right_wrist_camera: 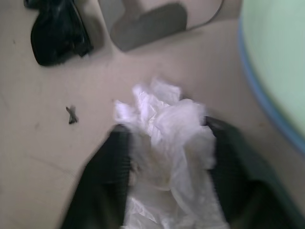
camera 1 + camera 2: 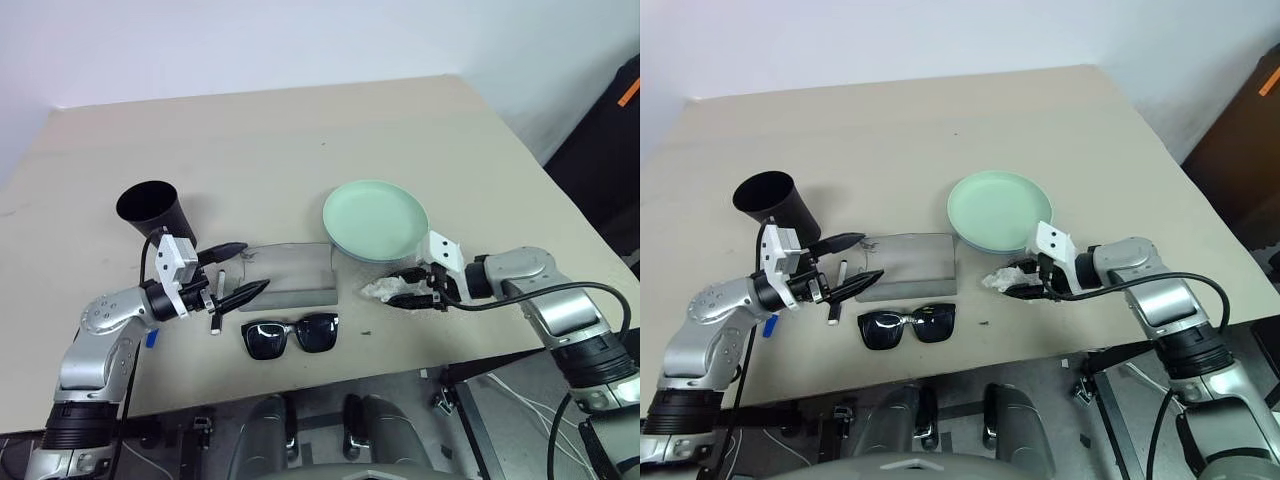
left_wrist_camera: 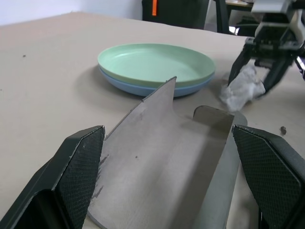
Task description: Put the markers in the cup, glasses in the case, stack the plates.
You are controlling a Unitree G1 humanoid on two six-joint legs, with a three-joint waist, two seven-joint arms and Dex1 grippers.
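Note:
The mint green plate (image 2: 375,215) rests on the light blue plate (image 3: 143,88). Just in front of them lies a crumpled white tissue (image 1: 164,124), and my right gripper (image 2: 408,288) is shut on it, one finger pressing each side. My left gripper (image 2: 250,267) is open and level, with its fingers at the left end of the grey-green case (image 2: 292,275). The black sunglasses (image 2: 290,335) lie folded shut in front of the case. The black cup (image 2: 150,208) stands upright behind my left gripper. A white marker (image 2: 215,318) lies under that gripper. The blue-capped marker (image 2: 151,338) peeks out beneath my left forearm.
The beige table (image 2: 300,130) stretches bare behind the objects. Its front edge runs just below the sunglasses, its right edge past my right arm. A small dark scrap (image 1: 71,114) lies on the table near the tissue.

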